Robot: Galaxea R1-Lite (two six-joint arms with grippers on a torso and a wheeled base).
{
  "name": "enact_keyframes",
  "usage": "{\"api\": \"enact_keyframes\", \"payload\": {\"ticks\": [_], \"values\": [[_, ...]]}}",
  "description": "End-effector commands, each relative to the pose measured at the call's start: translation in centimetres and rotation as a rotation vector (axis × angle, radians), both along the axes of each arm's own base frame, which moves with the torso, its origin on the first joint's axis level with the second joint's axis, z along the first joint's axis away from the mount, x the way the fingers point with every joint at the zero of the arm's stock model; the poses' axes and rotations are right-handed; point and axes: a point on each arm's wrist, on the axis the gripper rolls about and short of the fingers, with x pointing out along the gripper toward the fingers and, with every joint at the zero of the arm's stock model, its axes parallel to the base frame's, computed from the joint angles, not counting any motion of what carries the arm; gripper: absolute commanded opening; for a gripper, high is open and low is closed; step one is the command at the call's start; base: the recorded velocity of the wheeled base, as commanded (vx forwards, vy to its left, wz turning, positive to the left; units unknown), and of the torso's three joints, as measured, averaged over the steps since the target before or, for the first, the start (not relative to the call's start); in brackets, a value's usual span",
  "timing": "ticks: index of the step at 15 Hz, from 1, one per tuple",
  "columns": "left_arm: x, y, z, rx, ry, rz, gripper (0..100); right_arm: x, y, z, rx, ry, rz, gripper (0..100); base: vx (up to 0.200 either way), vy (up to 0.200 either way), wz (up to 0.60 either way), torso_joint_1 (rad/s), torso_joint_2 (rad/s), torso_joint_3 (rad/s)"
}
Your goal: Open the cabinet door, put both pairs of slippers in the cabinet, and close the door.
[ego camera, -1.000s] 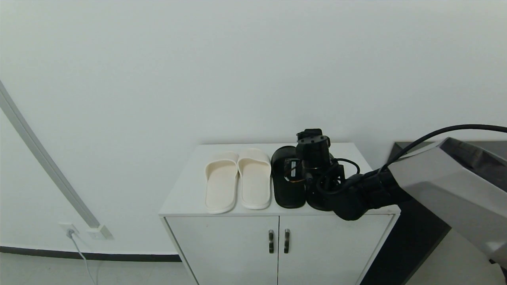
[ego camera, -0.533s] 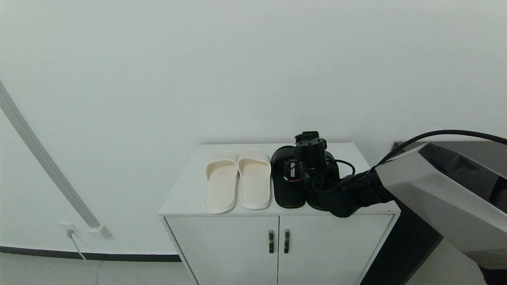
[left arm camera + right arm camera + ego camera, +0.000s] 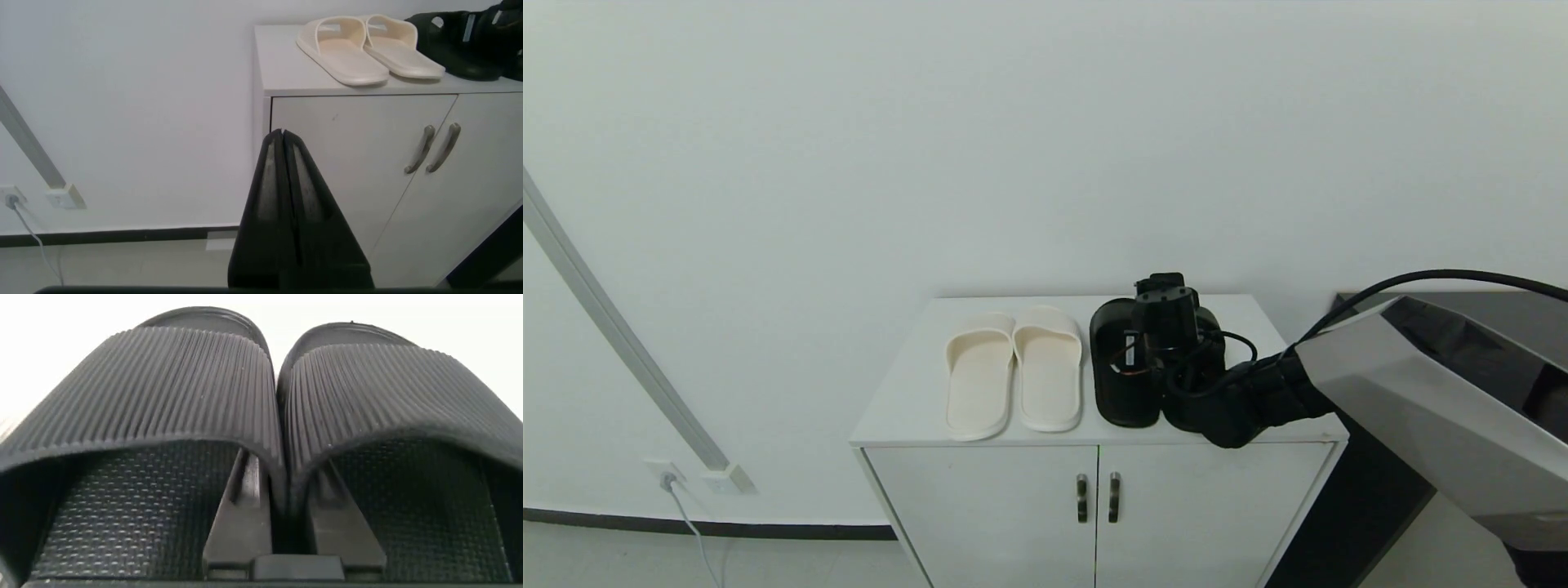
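**Black pair pinched together on the cabinet top**

Since the earlier frames my right arm has come down and forward over the black slippers (image 3: 1125, 371). The left one of that pair has slid right against its mate, so the gap to the white slippers (image 3: 1013, 376) is wider.

The right end effector (image 3: 282, 469) now sits at the near, open end of the black pair. One of its fingers (image 3: 237, 514) is inside each slipper, and the two adjoining inner walls are squeezed between them, so it is clamped on the pair. Both black slippers rest flat on the right half of the cabinet (image 3: 907, 392) top, toes toward the far wall.

The white pair lies side by side on the left half, just beside the black pair but not touching it.

Both doors (image 3: 1201, 514) are shut, and their handles (image 3: 1082, 497) sit close together at the middle seam.

The left end effector (image 3: 282, 139) hangs low, near the cabinet's left front and well apart from it. Its fingers are pressed together on nothing.
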Motion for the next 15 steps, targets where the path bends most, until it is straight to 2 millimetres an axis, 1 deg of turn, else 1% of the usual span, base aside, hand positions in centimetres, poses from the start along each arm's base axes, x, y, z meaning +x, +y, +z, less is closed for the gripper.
{"api": "enact_keyframes", "payload": {"ticks": [1,2,4,6,8,10,11,15], "values": [[0.0,0.0,0.0,0.000,0.001,0.000,0,-0.8,-0.1,1.9,0.023,-0.036,-0.005,0,0.000,0.000,0.00,0.000,0.00,0.000],[0.0,0.0,0.0,0.000,0.001,0.000,0,-1.3,-0.2,2.6,0.029,-0.048,0.000,0,0.000,0.000,0.00,0.000,0.00,0.000],[0.0,0.0,0.0,0.000,0.001,0.000,0,-3.4,-0.6,5.3,0.042,-0.077,0.030,0,0.000,0.000,0.00,0.000,0.00,0.000],[0.0,0.0,0.0,0.000,0.001,0.000,0,-5.5,-1.1,6.7,0.040,-0.075,0.081,0,0.000,0.000,0.00,0.000,0.00,0.000],[0.0,0.0,0.0,0.000,0.001,0.000,0,-9.0,-1.8,8.2,0.051,-0.060,0.221,0,0.000,0.000,0.00,0.000,0.00,0.000],[0.0,0.0,0.0,0.000,0.001,0.000,0,-12.6,-3.6,8.7,0.044,-0.020,0.398,0,0.000,0.000,0.00,0.000,0.00,0.000],[0.0,0.0,0.0,0.000,0.001,0.000,0,-14.3,-4.9,8.8,0.036,0.001,0.486,0,0.000,0.000,0.00,0.000,0.00,0.000],[0.0,0.0,0.0,0.000,0.001,0.000,0,-20.3,-9.5,8.1,0.072,0.084,0.805,0,0.000,0.000,0.00,0.000,0.00,0.000]]}}
